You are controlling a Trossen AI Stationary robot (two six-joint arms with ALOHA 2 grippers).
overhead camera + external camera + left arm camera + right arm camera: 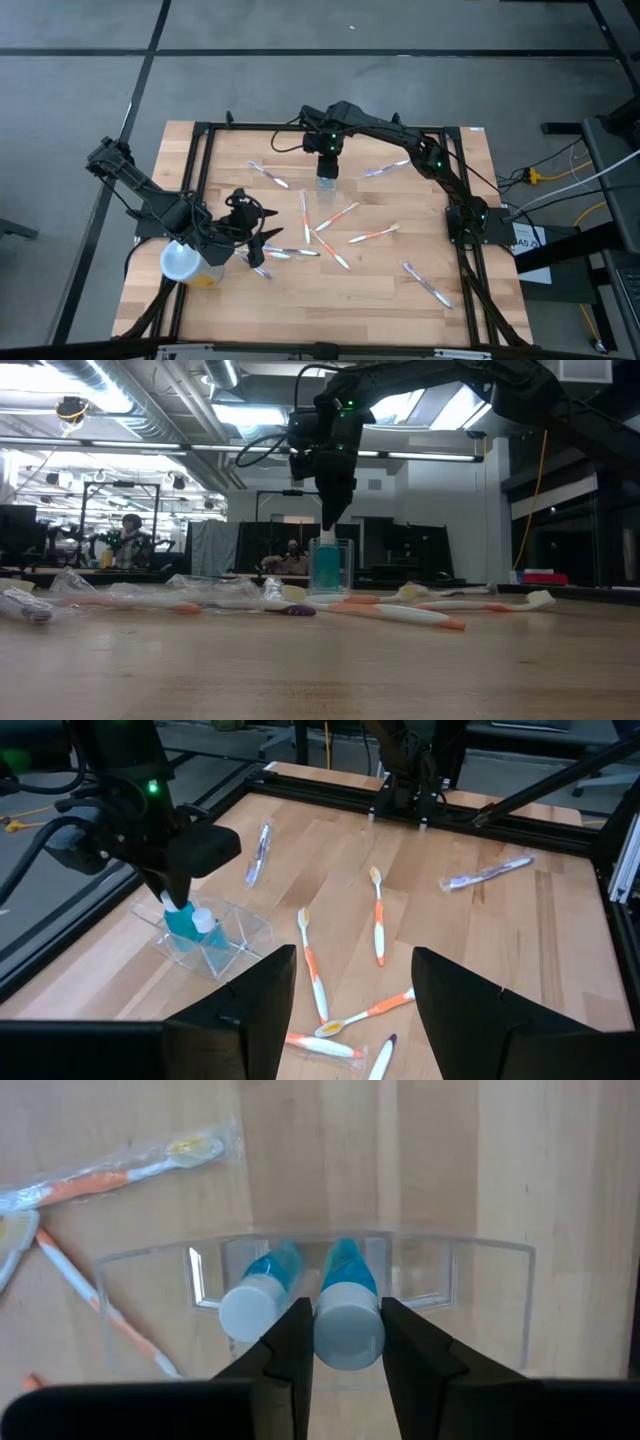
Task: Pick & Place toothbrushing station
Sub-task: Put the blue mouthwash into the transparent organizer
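The toothbrushing station (328,187) is a small clear holder standing on its base at the table's far middle. It also shows in the low view (346,566) and the left wrist view (236,934). Two teal toothpaste tubes with white caps stand inside it, caps up. My right gripper (348,1342) points down over the holder, shut on one tube (345,1280). The other tube (258,1295) stands free beside it. My left gripper (350,1010) waits open above the table's near left, holding nothing. My right gripper pinches the white cap (348,1328) at the top end of the teal tube between its two fingers. The fingers come from above, pointing down. The tube stands roughly upright, with its lower part inside the clear holder (480,1250).
Several toothbrushes lie scattered over the wooden table, some orange and white (337,217) and some in clear wrappers (425,283). A yellow tub with a pale round lid (183,262) stands at the near left, below my left arm. Black frame rails (200,150) edge the table.
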